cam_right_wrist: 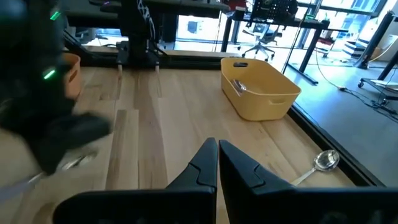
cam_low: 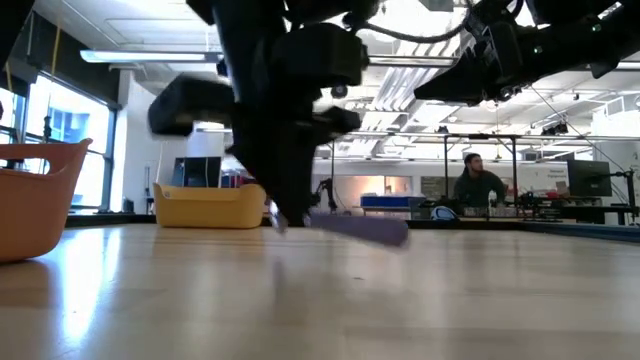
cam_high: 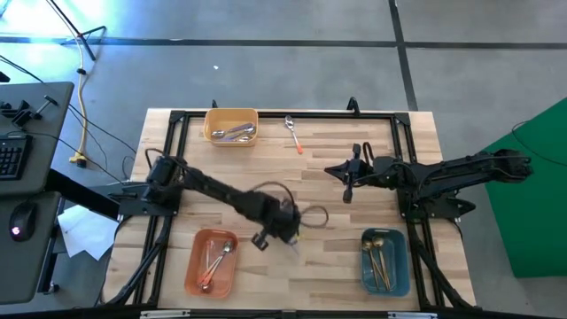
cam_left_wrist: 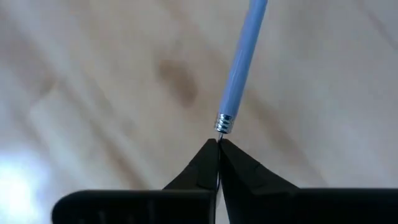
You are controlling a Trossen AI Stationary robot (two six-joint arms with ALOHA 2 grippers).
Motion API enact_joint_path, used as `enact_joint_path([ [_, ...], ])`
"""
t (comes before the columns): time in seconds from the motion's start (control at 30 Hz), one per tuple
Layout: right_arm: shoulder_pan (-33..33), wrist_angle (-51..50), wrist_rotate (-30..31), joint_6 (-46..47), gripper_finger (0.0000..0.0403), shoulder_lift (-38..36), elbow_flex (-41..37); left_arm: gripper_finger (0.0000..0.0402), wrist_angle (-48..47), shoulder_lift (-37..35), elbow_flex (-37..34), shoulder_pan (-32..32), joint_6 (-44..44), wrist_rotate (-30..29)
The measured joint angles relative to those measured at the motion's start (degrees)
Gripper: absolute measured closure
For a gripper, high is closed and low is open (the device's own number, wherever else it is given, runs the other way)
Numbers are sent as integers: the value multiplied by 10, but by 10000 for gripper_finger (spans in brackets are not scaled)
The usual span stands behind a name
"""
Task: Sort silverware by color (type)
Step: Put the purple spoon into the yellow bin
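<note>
At the middle of the worktop (cam_high: 337, 199), toward its near edge, the left tool (cam_high: 292, 232) is lowered onto a lavender-handled spoon (cam_left_wrist: 244, 59). In the left wrist view the fingers (cam_left_wrist: 205, 165) are seen pressed together at the metal collar where the handle meets the neck (the thin neck itself is hidden between them), so the tool is judged to be closed on this spoon. In the low view the lavender handle lies flat on, or just above, the wood; lift-off cannot be confirmed.

The right tool (cam_high: 347, 193) is held above the worktop, right of centre, with its fingers closed and nothing between them.

The remaining silverware is distributed as follows: silver-bowled spoons in the yellow bin (cam_high: 231, 125) at the far edge, orange-handled spoons in the orange bin (cam_high: 211, 262) at the near left, gold spoons in the blue bin (cam_high: 384, 260) at the near right. One orange-handled spoon (cam_high: 293, 134) lies loose on the wood, just beside the yellow bin.

The step in hand is judged to be the pick of the lavender-handled spoon. For the next move, a straight lift is called for, then a carry to the yellow bin (its contents appear to match, though handle colours there are too small to tell). The thin neck may pivot in the grip.
</note>
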Motion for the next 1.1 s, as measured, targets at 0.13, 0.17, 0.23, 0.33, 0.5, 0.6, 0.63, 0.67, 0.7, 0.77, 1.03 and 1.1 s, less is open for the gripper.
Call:
enact_joint_path([
  [0.13,0,-4,0,0,403,0,0,401,-29,-53,-32,43,-37,4],
  [0.17,0,-5,0,0,403,0,0,401,-28,-70,-46,56,-46,4],
  [0.23,0,-6,0,0,403,0,0,401,-28,-108,-78,82,-66,5],
  [0.33,0,-10,0,0,403,0,0,401,-25,-174,-136,121,-80,-10],
  [0.5,0,-11,0,0,403,0,0,401,-16,-289,-215,188,-101,-55],
  [0.6,0,-11,0,7,403,0,0,401,-8,-351,-249,238,-116,-58],
  [0.63,0,-11,0,11,403,0,0,401,-6,-368,-257,256,-119,-59],
  [0.67,0,-10,1,15,403,0,0,401,-9,-382,-263,273,-117,-61],
  [0.7,0,-11,1,15,403,0,0,401,-17,-396,-269,292,-112,-68],
  [0.77,0,-13,1,15,403,0,0,401,-23,-419,-276,333,-96,-87],
  [1.03,0,-14,2,12,403,0,0,402,-24,-442,-276,519,-57,-48],
  [1.1,-1,-11,2,4,403,0,0,401,-22,-426,-276,546,-43,-42],
])
